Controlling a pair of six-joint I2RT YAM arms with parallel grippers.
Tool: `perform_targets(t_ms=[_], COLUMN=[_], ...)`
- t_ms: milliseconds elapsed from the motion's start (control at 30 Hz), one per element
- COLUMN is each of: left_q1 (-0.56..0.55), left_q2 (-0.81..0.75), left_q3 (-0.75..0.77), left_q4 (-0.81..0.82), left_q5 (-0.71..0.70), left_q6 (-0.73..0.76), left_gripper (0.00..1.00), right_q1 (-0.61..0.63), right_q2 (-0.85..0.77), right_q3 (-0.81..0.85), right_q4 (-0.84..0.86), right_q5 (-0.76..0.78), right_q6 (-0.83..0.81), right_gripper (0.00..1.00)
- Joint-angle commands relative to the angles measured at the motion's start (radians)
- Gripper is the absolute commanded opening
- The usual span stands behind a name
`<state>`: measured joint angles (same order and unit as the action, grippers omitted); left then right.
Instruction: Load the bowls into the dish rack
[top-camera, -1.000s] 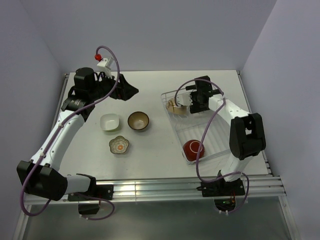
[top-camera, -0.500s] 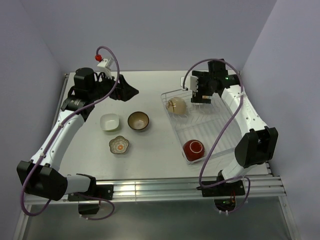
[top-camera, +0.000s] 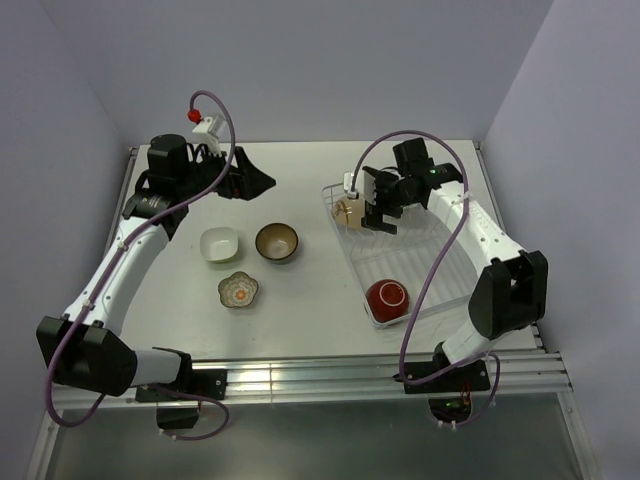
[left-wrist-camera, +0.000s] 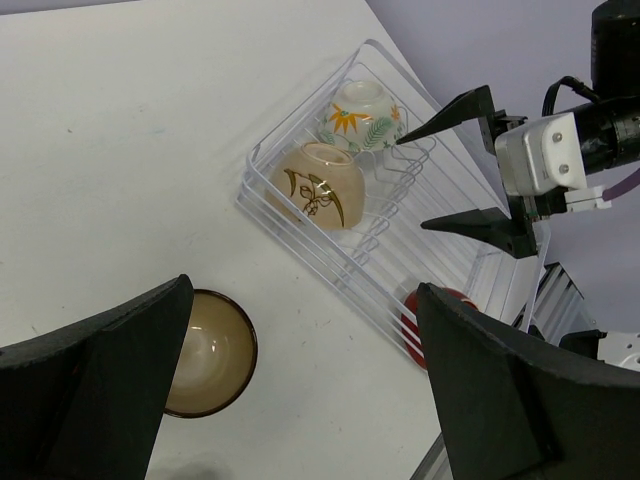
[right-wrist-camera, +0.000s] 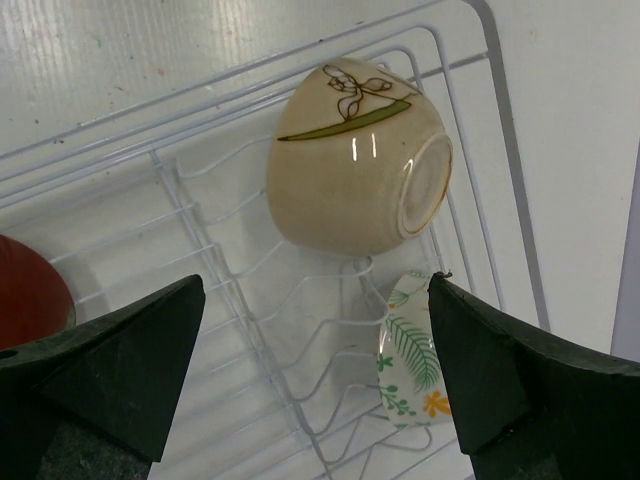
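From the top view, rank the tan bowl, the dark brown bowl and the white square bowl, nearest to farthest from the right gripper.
1. tan bowl, in the rack, right beside the right gripper.
2. dark brown bowl, mid-table, left of the rack.
3. white square bowl, farther left again.

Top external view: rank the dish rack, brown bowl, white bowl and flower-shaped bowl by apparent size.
1. dish rack, by far.
2. brown bowl, narrowly.
3. white bowl and flower-shaped bowl: too alike to rank.
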<state>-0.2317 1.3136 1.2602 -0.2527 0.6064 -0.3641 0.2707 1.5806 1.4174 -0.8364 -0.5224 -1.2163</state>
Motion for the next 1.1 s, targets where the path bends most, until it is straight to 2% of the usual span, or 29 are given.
perform_targets(t_ms=[0, 600, 1067], left_q1=[0.009, 0.048, 0.097], left_q2=[0.004, 0.019, 0.03], left_q3=[0.013, -0.015, -0.044], left_q4=[0.032, 0.023, 0.041], left_q5=[0.029, 0.056, 0.104], left_q6=[-0.021, -0.033, -0.055], left_gripper=[1.0, 1.0, 1.0], right_q1=[0.021, 0.055, 0.085], right_q2=[-0.033, 0.016, 0.056], right_q3=[-0.02, -0.143, -0.126], right_q4=[0.098, 0.324, 0.3], right_q5=[-0.025, -0.01, -0.002], right_q6=[0.006, -0.066, -0.043], right_gripper=[1.0, 1.0, 1.0])
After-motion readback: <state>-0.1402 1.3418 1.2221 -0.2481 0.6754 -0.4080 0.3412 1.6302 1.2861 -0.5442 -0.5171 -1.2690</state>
